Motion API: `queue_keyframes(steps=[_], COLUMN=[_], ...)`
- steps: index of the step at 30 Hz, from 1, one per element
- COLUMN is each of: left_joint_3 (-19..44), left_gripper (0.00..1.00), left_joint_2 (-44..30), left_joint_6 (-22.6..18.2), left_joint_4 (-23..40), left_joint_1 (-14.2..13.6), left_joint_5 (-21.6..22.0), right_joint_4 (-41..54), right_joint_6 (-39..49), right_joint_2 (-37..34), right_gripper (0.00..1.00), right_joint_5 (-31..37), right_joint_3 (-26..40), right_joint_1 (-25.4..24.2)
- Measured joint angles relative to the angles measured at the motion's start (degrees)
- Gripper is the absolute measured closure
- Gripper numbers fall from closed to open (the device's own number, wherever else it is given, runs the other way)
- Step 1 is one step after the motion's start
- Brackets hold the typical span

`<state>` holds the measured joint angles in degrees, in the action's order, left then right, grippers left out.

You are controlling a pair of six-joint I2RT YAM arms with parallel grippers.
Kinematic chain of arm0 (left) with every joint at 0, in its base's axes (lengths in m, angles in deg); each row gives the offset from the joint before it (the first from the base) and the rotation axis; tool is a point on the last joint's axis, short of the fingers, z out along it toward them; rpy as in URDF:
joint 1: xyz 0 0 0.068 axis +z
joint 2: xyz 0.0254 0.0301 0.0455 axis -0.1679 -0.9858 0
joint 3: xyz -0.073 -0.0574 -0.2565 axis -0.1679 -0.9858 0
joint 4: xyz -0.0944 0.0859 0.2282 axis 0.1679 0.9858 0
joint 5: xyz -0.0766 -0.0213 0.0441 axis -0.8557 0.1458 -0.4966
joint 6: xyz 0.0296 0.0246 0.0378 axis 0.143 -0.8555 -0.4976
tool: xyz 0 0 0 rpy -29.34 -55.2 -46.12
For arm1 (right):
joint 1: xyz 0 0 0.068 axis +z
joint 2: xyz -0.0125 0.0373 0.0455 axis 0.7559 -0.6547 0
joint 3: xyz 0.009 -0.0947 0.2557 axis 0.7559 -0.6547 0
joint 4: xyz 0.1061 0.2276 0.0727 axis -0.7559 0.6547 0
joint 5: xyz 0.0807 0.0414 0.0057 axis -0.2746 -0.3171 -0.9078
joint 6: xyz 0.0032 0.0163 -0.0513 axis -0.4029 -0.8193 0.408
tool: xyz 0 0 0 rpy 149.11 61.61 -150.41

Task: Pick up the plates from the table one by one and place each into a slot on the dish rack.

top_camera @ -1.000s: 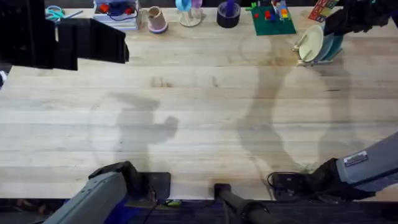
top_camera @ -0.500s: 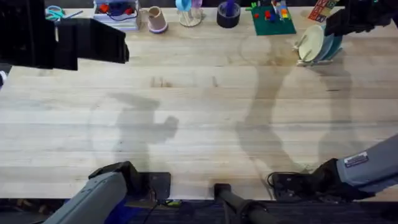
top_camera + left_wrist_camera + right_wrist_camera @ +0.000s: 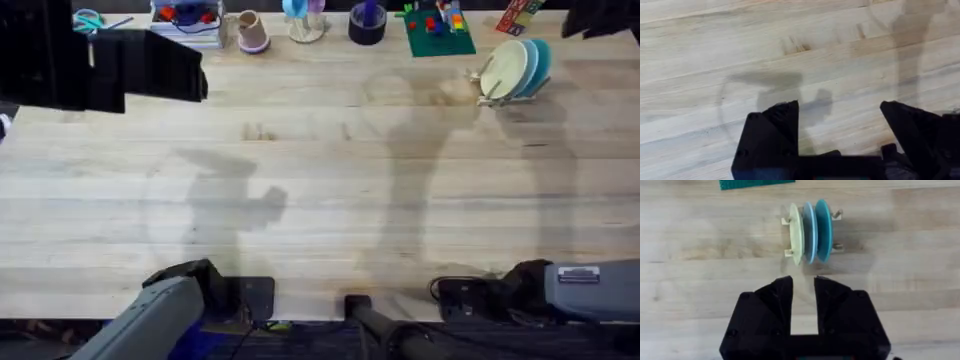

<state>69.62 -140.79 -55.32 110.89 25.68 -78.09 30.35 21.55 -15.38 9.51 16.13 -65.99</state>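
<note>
Three plates stand upright side by side in the dish rack (image 3: 484, 96) at the far right of the table (image 3: 320, 180): a cream-yellow one (image 3: 796, 232), a pale blue one (image 3: 809, 230) and a teal one (image 3: 824, 227). The rack's wooden pegs (image 3: 837, 215) show at both ends. My right gripper (image 3: 803, 282) hovers a little way off from the rack, open by a narrow gap and holding nothing. From overhead it is the dark shape (image 3: 595, 18) at the far right corner. The left gripper (image 3: 840, 107) is open wide over bare wood toward the far left.
A green baseplate with bricks (image 3: 438, 30), a black tape roll (image 3: 367, 22), a pink cup (image 3: 252, 32) and other small items line the far edge. My raised left gripper (image 3: 100, 65) fills the far left corner.
The right gripper has pulled away from the rack toward the far right corner, leaving the plates standing free. The left arm has not moved.
</note>
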Motion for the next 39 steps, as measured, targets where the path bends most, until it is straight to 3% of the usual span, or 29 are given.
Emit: queue_keyframes(steps=[8, 12, 16, 39], left_joint_3=[0.0, 0.0, 0.0, 0.0], left_gripper=[0.007, 0.007, 0.007, 0.008], left_joint_2=[0.0, 0.0, 0.0, 0.0], left_joint_6=[0.0, 0.0, 0.0, 0.0], left_joint_4=[0.0, 0.0, 0.0, 0.0], left_joint_1=[0.0, 0.0, 0.0, 0.0], left_joint_5=[0.0, 0.0, 0.0, 0.0], right_joint_4=[3.6, 7.2, 10.1, 20.1], right_joint_6=[-0.1, -0.1, -0.1, -4.4], right_joint_2=[7.1, 10.0, 12.3, 28.1], right_gripper=[0.536, 0.156, 0.021, 0.007], right_joint_5=[0.0, 0.0, 0.0, -0.2], right_joint_3=[0.0, 0.0, 0.0, 0.0], right_joint_1=[0.0, 0.0, 0.0, 0.0])
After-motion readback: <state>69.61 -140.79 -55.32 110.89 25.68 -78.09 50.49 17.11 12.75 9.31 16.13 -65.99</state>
